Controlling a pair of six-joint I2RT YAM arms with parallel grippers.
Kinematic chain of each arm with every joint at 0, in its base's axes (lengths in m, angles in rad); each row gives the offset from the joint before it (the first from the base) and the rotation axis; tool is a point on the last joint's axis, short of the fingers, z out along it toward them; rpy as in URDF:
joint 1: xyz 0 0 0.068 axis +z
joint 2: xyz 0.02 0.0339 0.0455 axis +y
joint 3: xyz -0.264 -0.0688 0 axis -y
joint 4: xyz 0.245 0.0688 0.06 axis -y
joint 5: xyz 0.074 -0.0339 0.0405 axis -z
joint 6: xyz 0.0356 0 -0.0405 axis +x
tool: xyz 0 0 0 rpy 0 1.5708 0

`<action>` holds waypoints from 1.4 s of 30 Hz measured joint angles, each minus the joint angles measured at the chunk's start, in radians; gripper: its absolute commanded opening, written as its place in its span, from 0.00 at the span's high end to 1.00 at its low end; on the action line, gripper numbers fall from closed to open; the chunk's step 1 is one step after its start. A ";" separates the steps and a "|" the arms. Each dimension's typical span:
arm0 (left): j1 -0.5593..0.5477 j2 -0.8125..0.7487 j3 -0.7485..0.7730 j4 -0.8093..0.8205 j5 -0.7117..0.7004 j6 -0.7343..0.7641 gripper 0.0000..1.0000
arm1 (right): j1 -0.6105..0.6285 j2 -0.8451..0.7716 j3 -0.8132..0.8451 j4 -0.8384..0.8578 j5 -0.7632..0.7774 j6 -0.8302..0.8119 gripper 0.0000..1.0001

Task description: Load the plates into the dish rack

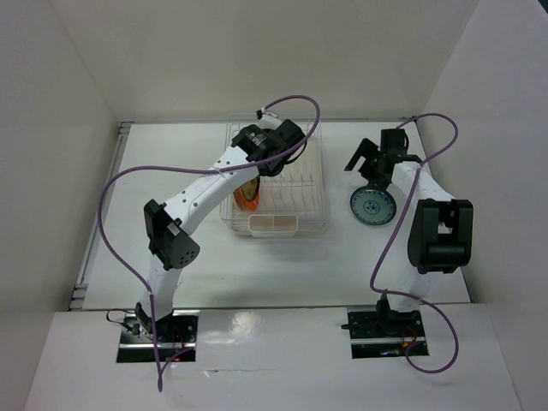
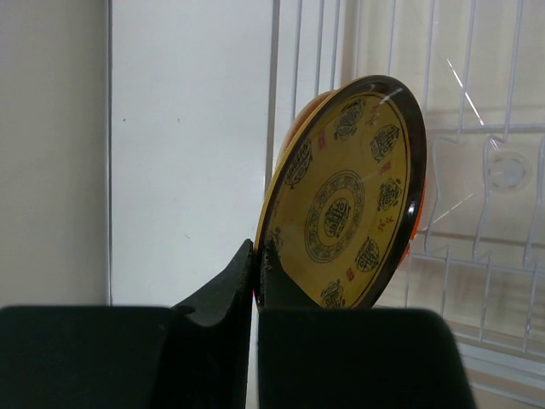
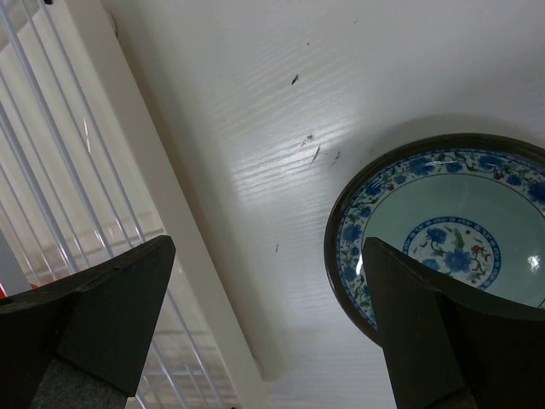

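We find the blue plate [image 3: 451, 243] flat on the worktop [image 1: 257, 265] right of the rack [image 1: 318, 184], under the open right pincer [image 3: 268, 256]. The closed left pincer [image 2: 255, 256] sits at the yellow plate's [image 2: 345, 196] rim.

Looks like a robotics lab cell: a bare white table [image 1: 282, 265] boxed in by plain white panels [image 1: 51, 86], left arm [image 1: 193, 205] and right arm [image 1: 437, 231] bolted on, purple cables [image 1: 100, 218] looping, a dish rack [image 1: 300, 184] as prop.
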 measured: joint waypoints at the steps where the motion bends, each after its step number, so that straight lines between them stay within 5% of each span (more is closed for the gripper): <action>1: 0.003 -0.002 0.000 0.000 -0.003 0.000 1.00 | 0.000 0.000 0.000 0.000 0.000 0.000 0.00; 42: -0.035 0.090 -0.008 0.025 0.058 -0.079 1.00 | 0.000 0.066 0.077 -0.027 -0.008 -0.026 0.00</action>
